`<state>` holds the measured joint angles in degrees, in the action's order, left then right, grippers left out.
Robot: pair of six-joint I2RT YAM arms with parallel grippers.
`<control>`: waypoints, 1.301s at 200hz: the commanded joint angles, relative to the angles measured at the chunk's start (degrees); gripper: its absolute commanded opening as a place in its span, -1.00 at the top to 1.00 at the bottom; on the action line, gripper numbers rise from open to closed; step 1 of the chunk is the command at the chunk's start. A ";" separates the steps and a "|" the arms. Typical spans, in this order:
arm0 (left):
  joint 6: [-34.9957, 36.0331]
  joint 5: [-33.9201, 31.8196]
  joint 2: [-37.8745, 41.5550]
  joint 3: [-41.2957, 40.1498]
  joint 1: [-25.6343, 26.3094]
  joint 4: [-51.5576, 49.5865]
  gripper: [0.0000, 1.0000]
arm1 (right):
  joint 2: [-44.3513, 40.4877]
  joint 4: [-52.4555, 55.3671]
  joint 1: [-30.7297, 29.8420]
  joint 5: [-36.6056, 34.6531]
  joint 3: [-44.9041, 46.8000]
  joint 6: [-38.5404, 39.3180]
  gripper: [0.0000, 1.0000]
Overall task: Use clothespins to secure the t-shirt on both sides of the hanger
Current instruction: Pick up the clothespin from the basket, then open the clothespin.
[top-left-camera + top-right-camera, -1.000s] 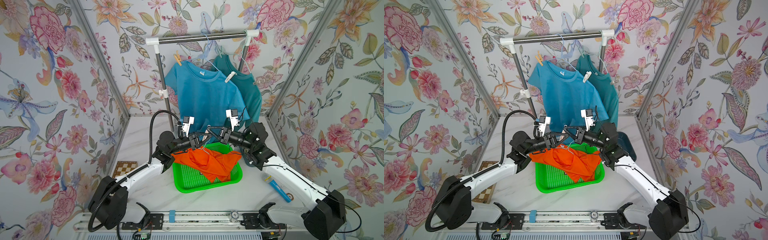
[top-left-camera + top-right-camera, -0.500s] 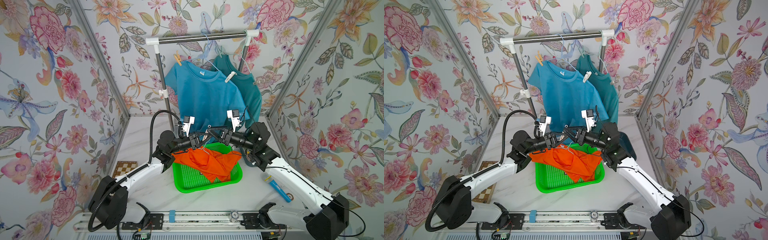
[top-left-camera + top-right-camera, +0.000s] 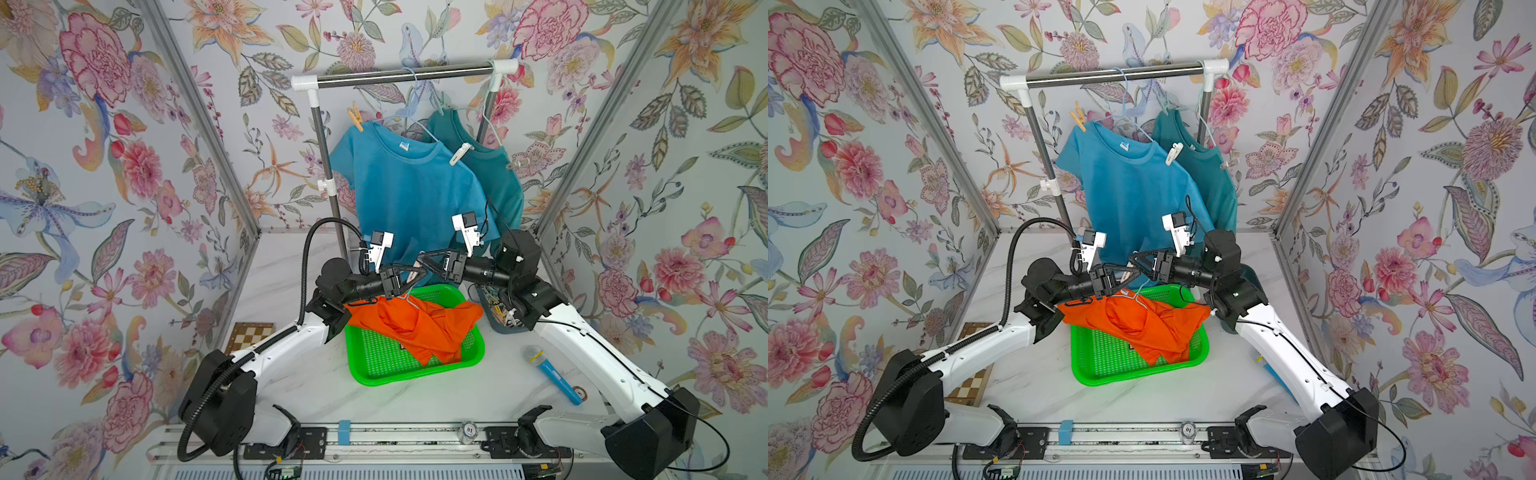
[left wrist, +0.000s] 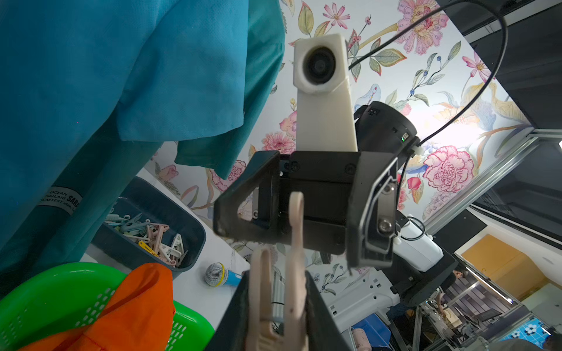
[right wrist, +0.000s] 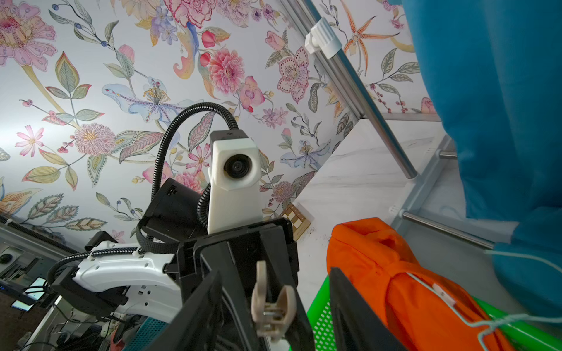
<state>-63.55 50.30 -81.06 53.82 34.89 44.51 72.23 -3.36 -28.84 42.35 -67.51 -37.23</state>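
The left fingers (image 4: 237,313) are clenched on a beige clothespin (image 4: 296,243), held above the green basket (image 3: 370,357) with the orange t-shirt (image 3: 415,328). The right fingers (image 5: 352,310) stand released, spread either side of its free end, not touching. Spare clothespins (image 4: 152,240) fill a dark bin (image 4: 188,225) on the bench (image 3: 291,374).

Orange t-shirt (image 3: 415,328) over green basket (image 3: 376,357)
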 commanded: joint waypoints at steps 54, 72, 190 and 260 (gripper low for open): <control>4.49 3.84 -0.85 3.20 0.13 -5.25 0.89 | 0.87 3.78 0.23 6.08 -1.41 0.85 0.24; 4.49 3.92 -1.03 3.55 0.16 -5.47 0.88 | 0.64 3.64 0.45 6.12 -1.06 0.72 0.37; 1.86 4.12 -1.60 3.92 0.04 -2.44 0.03 | 0.83 -5.98 1.10 6.96 1.29 -4.95 0.87; 8.26 2.89 2.21 1.42 -0.58 -11.38 -0.99 | 2.24 -9.42 6.99 7.64 -0.21 -6.35 0.93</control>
<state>-60.05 53.58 -81.89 56.25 34.85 37.82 73.58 -9.39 -24.08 48.90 -66.61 -42.57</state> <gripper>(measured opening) 0.996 0.139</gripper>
